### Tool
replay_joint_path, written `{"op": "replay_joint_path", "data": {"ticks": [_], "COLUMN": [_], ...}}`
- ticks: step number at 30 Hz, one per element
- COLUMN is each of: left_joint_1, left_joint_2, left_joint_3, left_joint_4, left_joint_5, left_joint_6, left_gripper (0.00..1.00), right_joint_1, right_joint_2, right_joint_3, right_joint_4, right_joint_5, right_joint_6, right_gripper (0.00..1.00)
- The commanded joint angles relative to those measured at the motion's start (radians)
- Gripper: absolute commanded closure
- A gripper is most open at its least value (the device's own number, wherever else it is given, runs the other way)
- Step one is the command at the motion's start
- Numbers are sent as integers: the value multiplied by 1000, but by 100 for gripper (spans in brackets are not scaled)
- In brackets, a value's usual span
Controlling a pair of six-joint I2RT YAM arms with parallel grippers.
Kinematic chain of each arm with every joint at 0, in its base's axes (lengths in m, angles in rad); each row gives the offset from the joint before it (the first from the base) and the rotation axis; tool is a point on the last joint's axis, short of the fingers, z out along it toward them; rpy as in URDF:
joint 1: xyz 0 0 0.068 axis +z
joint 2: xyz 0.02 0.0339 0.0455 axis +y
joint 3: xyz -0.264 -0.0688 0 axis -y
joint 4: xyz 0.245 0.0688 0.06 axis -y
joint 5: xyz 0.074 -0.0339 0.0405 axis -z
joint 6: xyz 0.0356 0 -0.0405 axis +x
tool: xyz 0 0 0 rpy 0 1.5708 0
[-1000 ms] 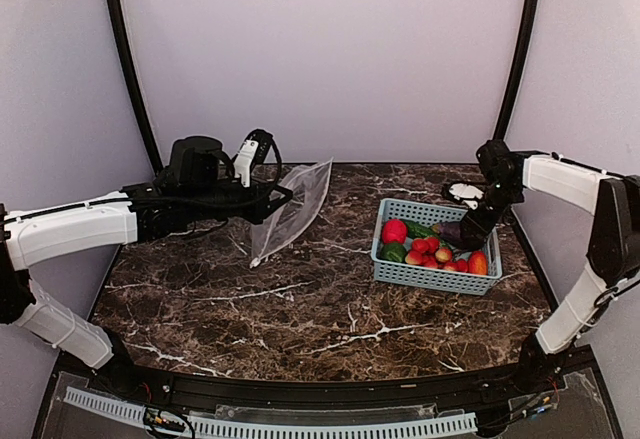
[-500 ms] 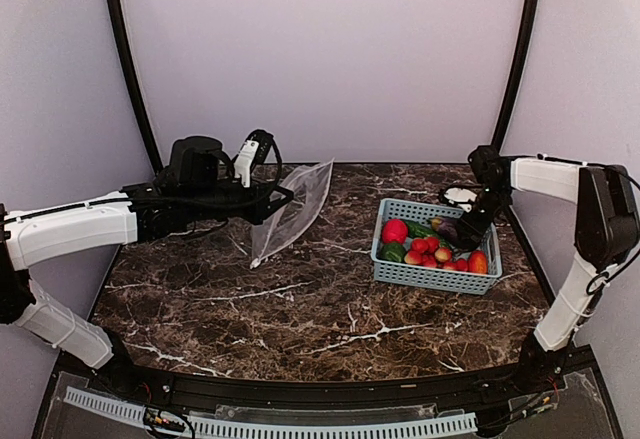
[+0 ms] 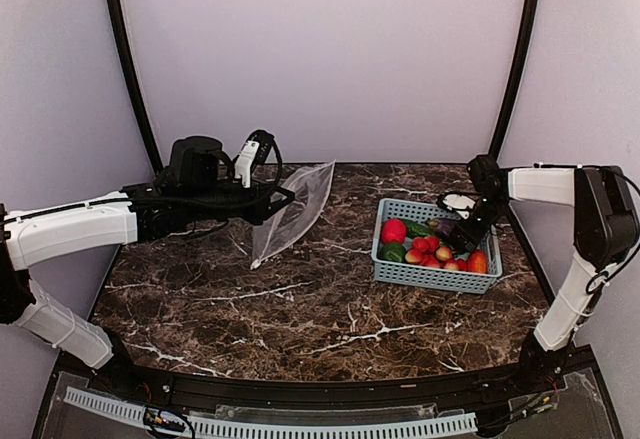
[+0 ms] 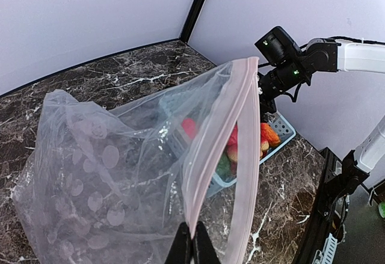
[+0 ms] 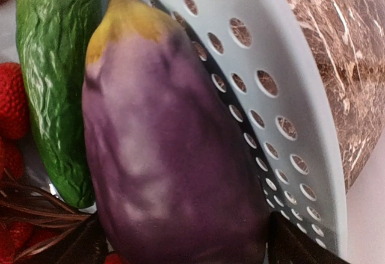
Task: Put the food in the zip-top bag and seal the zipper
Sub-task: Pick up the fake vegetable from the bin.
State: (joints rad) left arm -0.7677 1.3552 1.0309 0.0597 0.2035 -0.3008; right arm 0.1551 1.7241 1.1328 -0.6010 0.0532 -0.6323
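Note:
My left gripper [image 3: 285, 196] holds the clear, grey-dotted zip-top bag [image 3: 295, 209] up over the back left of the table. In the left wrist view its jaws [image 4: 192, 246] are shut on the pinkish zipper [image 4: 246, 158], and the mouth of the bag [image 4: 90, 174] gapes open. The food lies in a light-blue basket [image 3: 435, 277]. My right gripper [image 3: 460, 234] reaches down into the basket's far side. It is open, one finger on each side of the dark purple eggplant [image 5: 162, 156], which lies against the basket wall [image 5: 283, 95]. A green cucumber [image 5: 54, 83] and strawberries [image 5: 12, 101] lie beside the eggplant.
The basket also holds a round red piece [image 3: 394, 230], green vegetables [image 3: 393, 252] and an orange-red piece [image 3: 478, 262]. The small white piece at the back of the basket is part of my right gripper. Black frame posts [image 3: 515, 59] rise at the back corners.
My right gripper has drawn in towards the basket's far side, come down over the eggplant, and its jaws have widened. The left arm and the bag have stayed still.

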Motion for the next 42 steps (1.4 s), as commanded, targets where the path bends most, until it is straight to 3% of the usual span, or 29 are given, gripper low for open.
{"op": "replay_joint_path", "data": {"ticks": [1, 7, 13, 21, 25, 29, 36, 42], "left_joint_1": [-2, -2, -1, 3, 3, 3, -32, -115], "left_joint_2": [-27, -27, -28, -13, -10, -1, 49, 119], "left_joint_3": [-21, -20, -21, -33, -37, -43, -64, 47], "left_joint_4": [26, 25, 25, 47, 63, 125, 296, 302], "left_joint_5": [13, 12, 6, 8, -23, -117, -258, -355], "left_joint_6": [-9, -8, -7, -8, 27, -51, -274, -259], "left_gripper": [99, 99, 99, 99, 99, 99, 99, 99], "right_joint_1": [3, 3, 9, 161, 214, 278, 351, 399], "right_joint_2": [-23, -110, -256, -427, -399, -348, -357, -290], "right_joint_3": [-3, 17, 30, 123, 226, 333, 345, 357], "right_joint_4": [57, -1, -113, -194, -221, -233, -20, 116], "right_joint_5": [-3, -15, -61, -520, -705, -819, -1017, -1115], "right_joint_6": [35, 67, 88, 176, 178, 187, 352, 519], "right_gripper": [21, 37, 40, 41, 41, 41, 42, 45]}}
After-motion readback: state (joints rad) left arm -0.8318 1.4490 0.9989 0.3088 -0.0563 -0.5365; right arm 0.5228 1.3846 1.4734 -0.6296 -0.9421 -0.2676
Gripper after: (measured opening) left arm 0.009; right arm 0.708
